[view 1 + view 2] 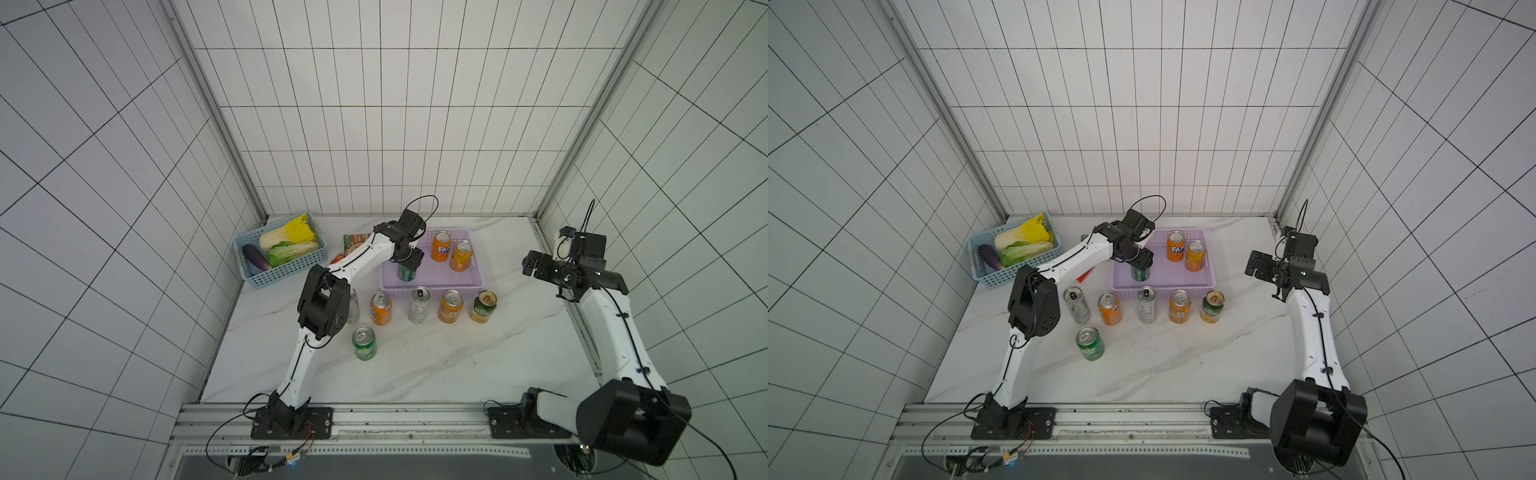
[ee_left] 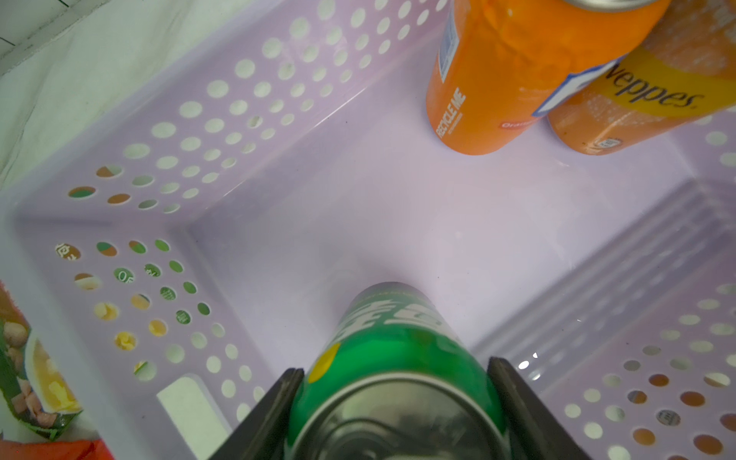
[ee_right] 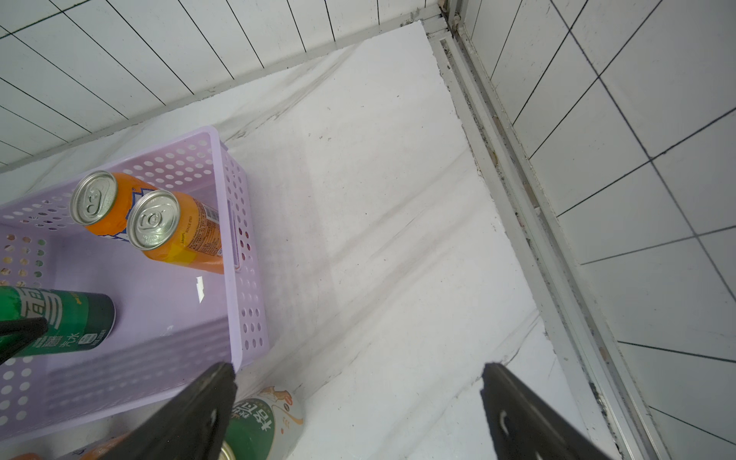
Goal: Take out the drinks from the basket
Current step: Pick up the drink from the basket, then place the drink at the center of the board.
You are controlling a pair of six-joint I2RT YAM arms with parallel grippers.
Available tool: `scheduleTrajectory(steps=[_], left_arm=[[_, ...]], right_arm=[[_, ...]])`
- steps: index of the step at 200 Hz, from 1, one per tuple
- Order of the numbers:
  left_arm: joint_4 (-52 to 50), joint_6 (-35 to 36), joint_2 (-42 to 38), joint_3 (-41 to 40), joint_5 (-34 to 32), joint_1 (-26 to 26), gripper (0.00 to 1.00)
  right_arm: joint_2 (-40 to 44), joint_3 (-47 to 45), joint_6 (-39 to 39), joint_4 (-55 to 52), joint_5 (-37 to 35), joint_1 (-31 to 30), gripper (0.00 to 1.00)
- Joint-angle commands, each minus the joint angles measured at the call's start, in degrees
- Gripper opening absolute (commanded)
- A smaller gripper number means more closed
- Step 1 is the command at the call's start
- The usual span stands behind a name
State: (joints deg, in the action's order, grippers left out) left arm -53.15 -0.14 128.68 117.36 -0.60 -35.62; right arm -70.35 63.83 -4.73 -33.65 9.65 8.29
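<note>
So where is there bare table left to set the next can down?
Bare marble lies right of the lilac basket, toward the right arm, and across the front, between the lone green can and the rail. Crowded: the row of cans before the basket, and the snack packets beside it.

We are looking at a white marble-patterned tabletop (image 1: 436, 374), with thin grey veins running diagonally across it. Behind the tabletop a back wall (image 1: 395, 124) of white tiles with dark grout lines is rising, and tiled side walls (image 1: 83, 208) are closing in on either side of it. Aluminium posts (image 1: 217, 124) are standing at the tabletop's two far corners (they are leaning outward in both top views). A metal rail (image 1: 415, 419) is running along the tabletop's near edge. Soft, even light is falling on the tabletop, and we are seeing only faint shadows.
</note>
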Motion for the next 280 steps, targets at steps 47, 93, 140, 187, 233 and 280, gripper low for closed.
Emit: scheduleTrajectory(steps=[47, 93, 140, 187, 233, 280], left_arm=[[1.42, -1.79, -12.80, -2.93, -3.75, -1.91, 0.66], [1.38, -2.41, -19.79, -6.79, -7.00, -3.53, 0.66], [2.04, -2.91, -28.74, -12.66, -9.81, -5.55, 0.67], [3.49, -4.10, -37.68, -18.23, -10.55, -6.70, 0.68], [0.98, -5.71, -45.19, -21.90, -14.79, -9.94, 0.68], [0.02, -8.89, -50.77, -26.33, -16.45, -14.92, 0.68]], right_arm=[[-0.04, -1.76, -0.39, 0.43, 0.21, 0.68, 1.00], [0.20, -1.81, -0.47, 0.66, 0.55, 0.83, 1.00], [1.00, -2.21, -0.47, 1.20, 0.62, 1.02, 0.99], [1.18, -2.28, -0.63, 1.39, 0.89, 1.10, 0.99], [1.35, -2.48, -0.59, 1.35, 0.62, 1.20, 0.99], [1.09, -2.34, -0.66, 1.39, 0.89, 1.28, 0.99]])
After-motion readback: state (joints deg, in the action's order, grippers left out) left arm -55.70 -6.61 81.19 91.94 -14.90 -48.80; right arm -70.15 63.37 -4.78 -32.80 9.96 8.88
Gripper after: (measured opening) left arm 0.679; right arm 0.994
